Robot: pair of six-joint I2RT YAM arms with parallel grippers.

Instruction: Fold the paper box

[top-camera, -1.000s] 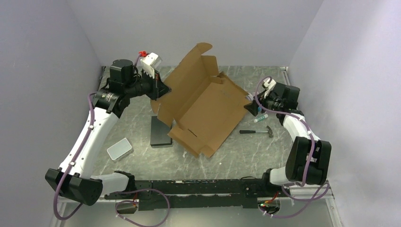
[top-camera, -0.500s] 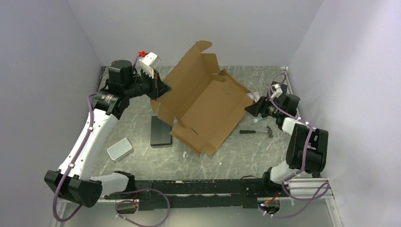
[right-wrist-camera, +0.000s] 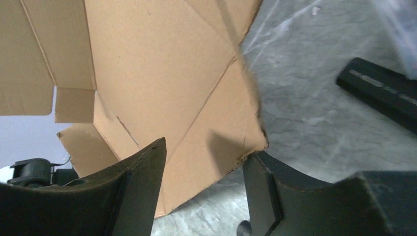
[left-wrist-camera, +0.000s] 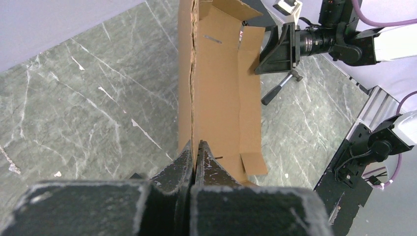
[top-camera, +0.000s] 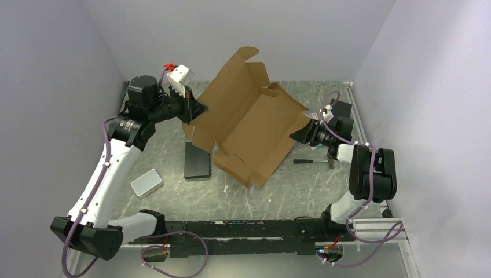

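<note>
1. Paper box (top-camera: 249,124): unfolded, mid-table toward the far edge. Its left side is lifted and tilted, and its near corner is down on the table (top-camera: 173,194).
2. Left gripper (left-wrist-camera: 195,147): clamped tight on the box's raised left edge, with cardboard pinched between both fingers.
3. Right gripper (right-wrist-camera: 204,157): jaws parted, straddling the box's right corner. One finger (right-wrist-camera: 260,182) touches the corner, but nothing is squeezed.
4. Black block (top-camera: 197,161): flat on the table, just beside the box's near-left side.
5. Grey tin (top-camera: 146,182): toward the table's near-left corner, well apart from the box.
6. Hammer (top-camera: 310,161): lies near the right edge, below the right gripper.
</note>
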